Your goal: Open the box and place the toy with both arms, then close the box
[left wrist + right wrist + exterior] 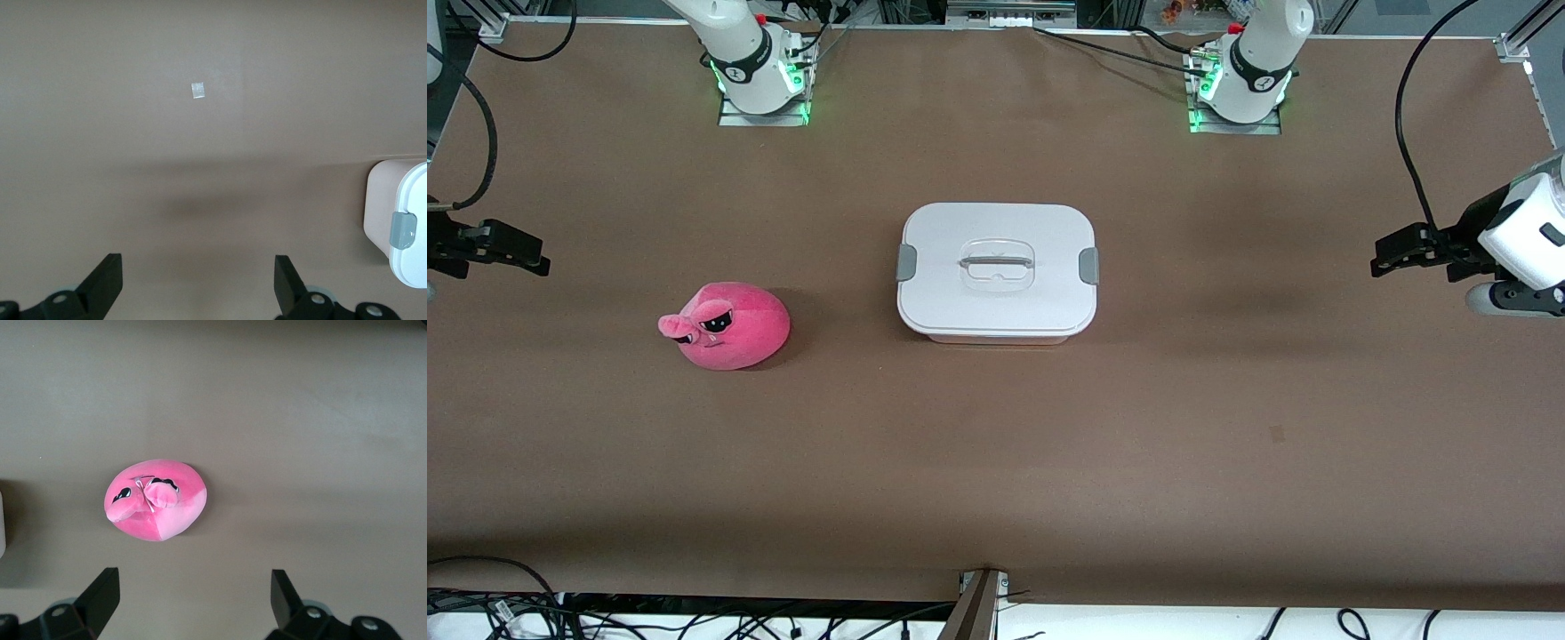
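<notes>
The box [996, 293], a pale pink tub with its white lid [1040, 227] on and grey side clips, stands mid-table. It also shows in the left wrist view [377, 207]. The toy [729, 325], a bright pink plush with black sunglasses eyes, lies on the table beside the box, toward the right arm's end. It also shows in the right wrist view [157, 500]. My right gripper [541, 255] [193, 581] is open and empty over the table at the right arm's end. My left gripper [1376, 256] [197, 265] is open and empty over the table at the left arm's end.
The brown table [996, 462] is bare around the box and toy. A small pale tape patch [1278, 434] [198, 90] lies on it toward the left arm's end. The arm bases [760, 84] [1240, 93] stand along the edge farthest from the camera. Cables hang along the table's edges.
</notes>
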